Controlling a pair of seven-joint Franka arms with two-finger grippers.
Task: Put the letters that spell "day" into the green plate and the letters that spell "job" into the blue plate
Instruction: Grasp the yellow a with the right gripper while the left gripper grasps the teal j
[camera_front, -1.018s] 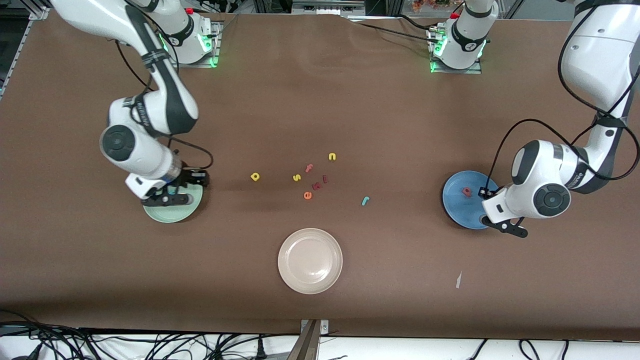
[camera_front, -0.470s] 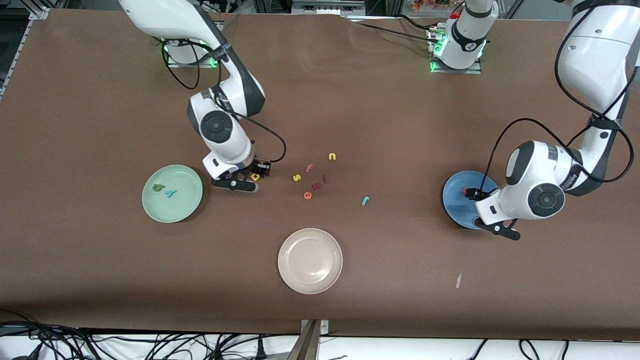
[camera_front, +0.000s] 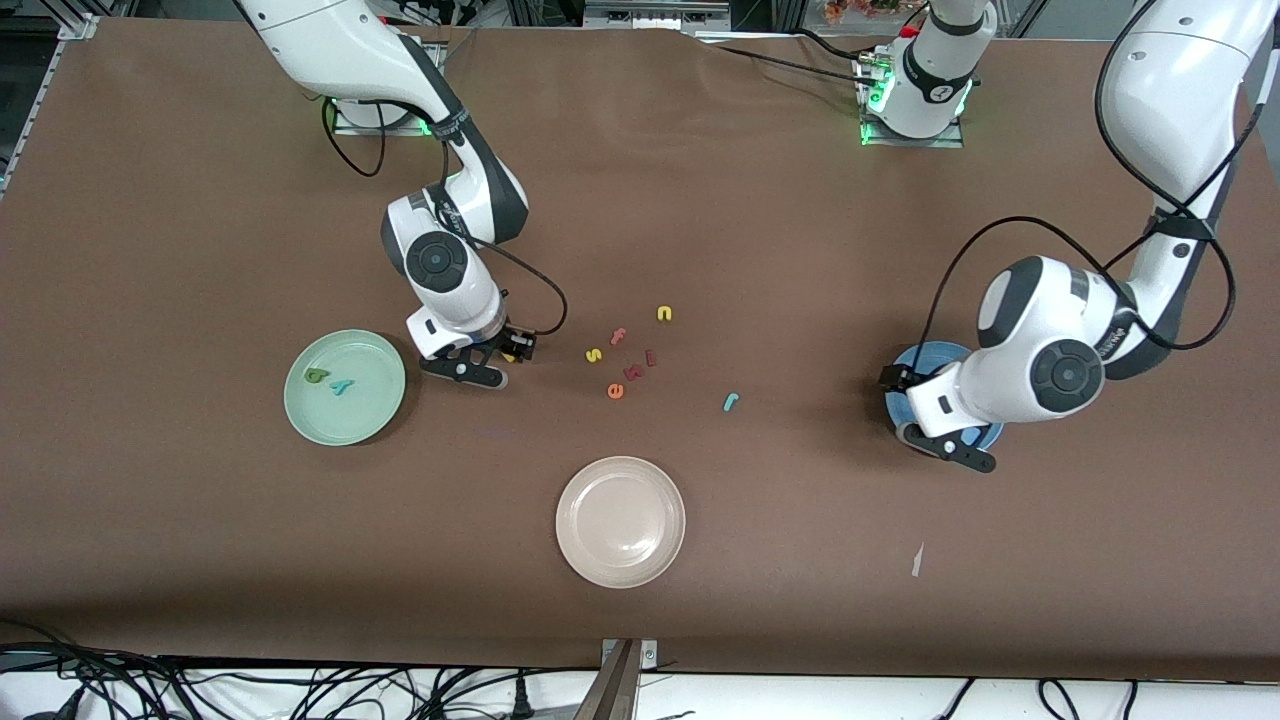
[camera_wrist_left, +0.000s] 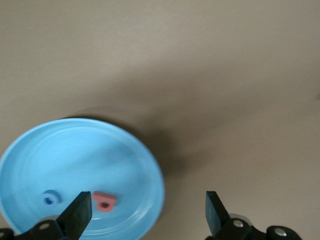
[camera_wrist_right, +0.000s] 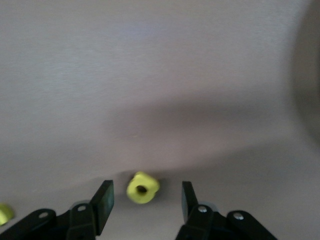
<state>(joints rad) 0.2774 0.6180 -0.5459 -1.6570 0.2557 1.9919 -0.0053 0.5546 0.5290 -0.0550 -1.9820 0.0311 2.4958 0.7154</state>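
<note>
The green plate (camera_front: 345, 420) holds an olive letter (camera_front: 316, 376) and a teal y (camera_front: 342, 386). My right gripper (camera_front: 495, 360) (camera_wrist_right: 146, 200) is low over the table beside that plate. It is open, and the yellow letter with a round bowl (camera_wrist_right: 142, 188) lies between its fingers untouched. My left gripper (camera_front: 935, 425) (camera_wrist_left: 145, 210) hangs open and empty over the edge of the blue plate (camera_front: 940, 355) (camera_wrist_left: 80, 150). In that plate lie a pink letter (camera_wrist_left: 104, 201) and a blue ring (camera_wrist_left: 48, 199). The teal hook letter (camera_front: 730, 402) lies on the table between the loose letters and the blue plate.
Loose letters lie mid-table: a yellow s (camera_front: 593, 355), a pink f (camera_front: 618, 336), a yellow n (camera_front: 664, 314), an orange e (camera_front: 615, 391) and two red ones (camera_front: 640, 366). A beige plate (camera_front: 620, 520) sits nearer the camera. A white scrap (camera_front: 916, 560) lies near the front edge.
My right arm left the green plate and came down around the yellow letter. My left gripper opened over the blue plate and shifted toward the table's middle.
</note>
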